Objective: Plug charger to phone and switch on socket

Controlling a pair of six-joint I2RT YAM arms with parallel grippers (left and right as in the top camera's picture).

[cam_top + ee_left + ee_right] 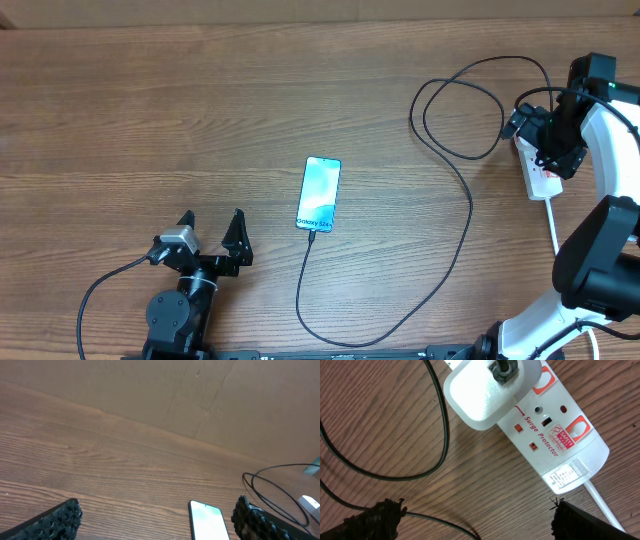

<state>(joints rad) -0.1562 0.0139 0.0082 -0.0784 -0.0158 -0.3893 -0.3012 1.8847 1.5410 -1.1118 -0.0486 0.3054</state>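
The phone (319, 192) lies flat mid-table with its light blue screen up, and it also shows in the left wrist view (207, 521). The thin black charger cable (452, 260) runs from the phone's near end in a long loop to the right. It ends at a white adapter (490, 390) seated in the white socket strip (560, 435), which has small red switches (534, 446). My right gripper (550, 152) hovers open just above the strip (541, 182), holding nothing (475, 520). My left gripper (212, 232) is open and empty, left of the phone (155, 522).
The strip's thick white cord (553, 228) runs toward the front right by the right arm's base. Loops of black cable (460, 110) lie left of the strip. A brown cardboard wall (200, 395) stands behind the table.
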